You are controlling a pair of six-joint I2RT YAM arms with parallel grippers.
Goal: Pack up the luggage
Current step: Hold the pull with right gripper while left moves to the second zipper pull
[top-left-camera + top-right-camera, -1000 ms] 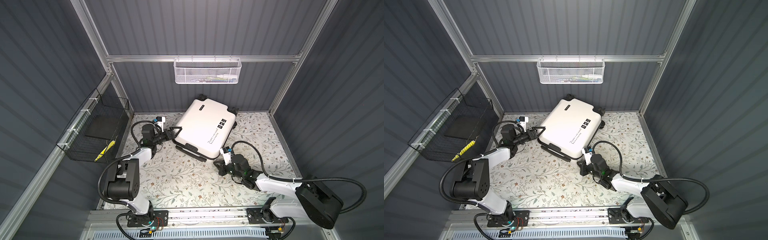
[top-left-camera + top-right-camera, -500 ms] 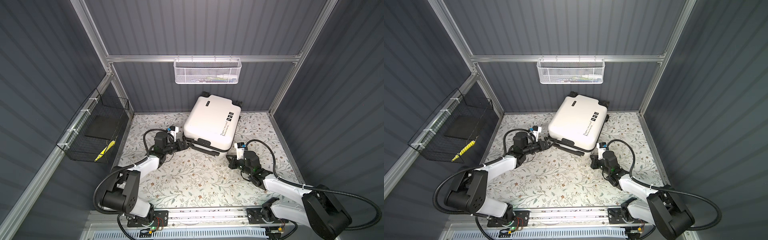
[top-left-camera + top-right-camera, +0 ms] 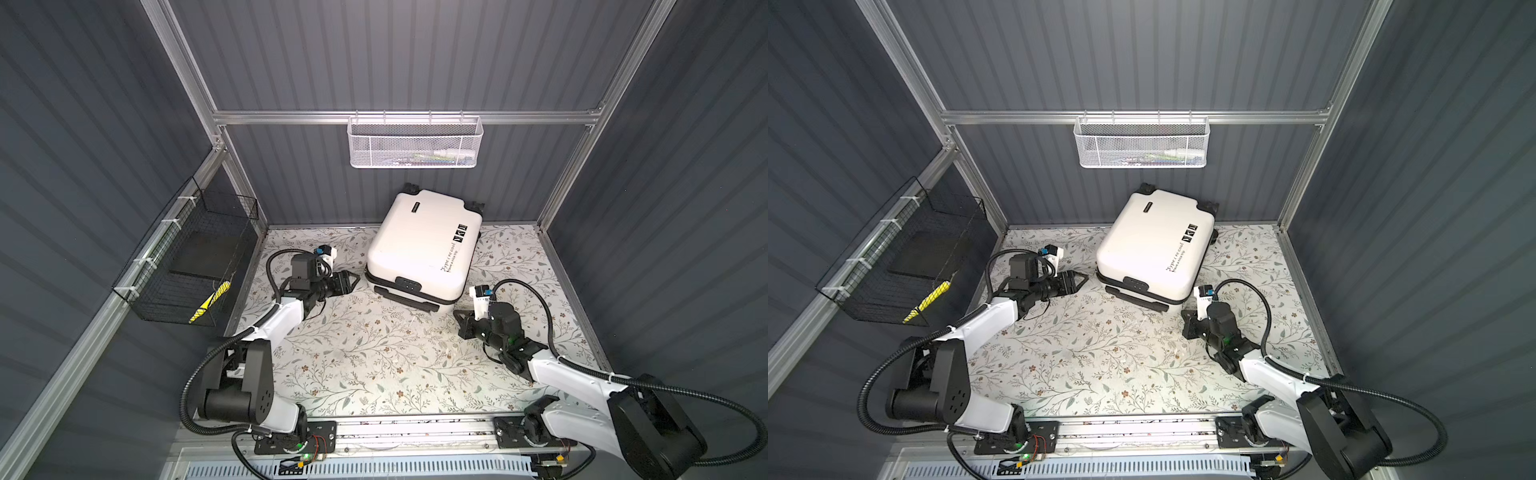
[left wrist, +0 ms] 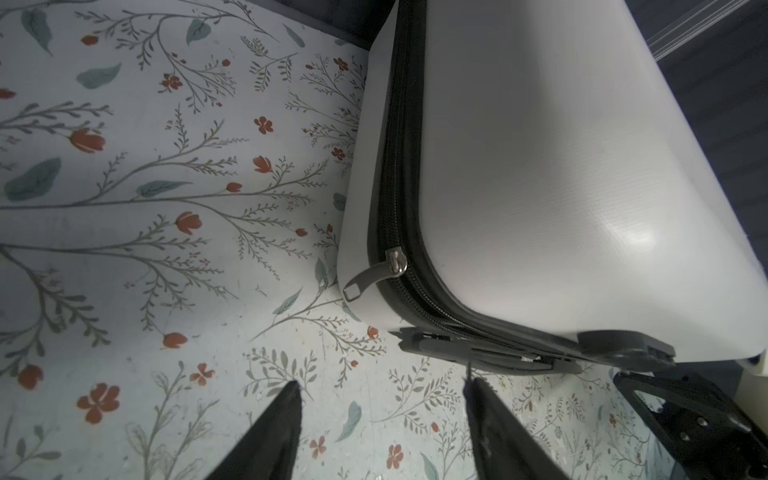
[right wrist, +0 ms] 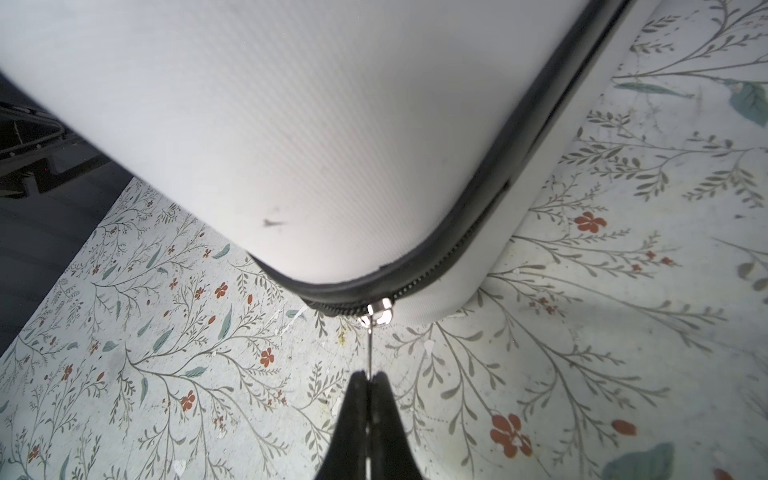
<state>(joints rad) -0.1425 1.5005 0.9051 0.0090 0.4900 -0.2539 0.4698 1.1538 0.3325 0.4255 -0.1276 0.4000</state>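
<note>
lying closed at the back of the table, the luggage has its zipper pull pinched by the right gripper; the left gripper gapes empty beside it. the zip seems mid-job, and whether anything is packed is hidden.

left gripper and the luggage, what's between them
Nothing but a strip of bare floral mat between the left gripper and the luggage, seen in the left wrist view.
</note>
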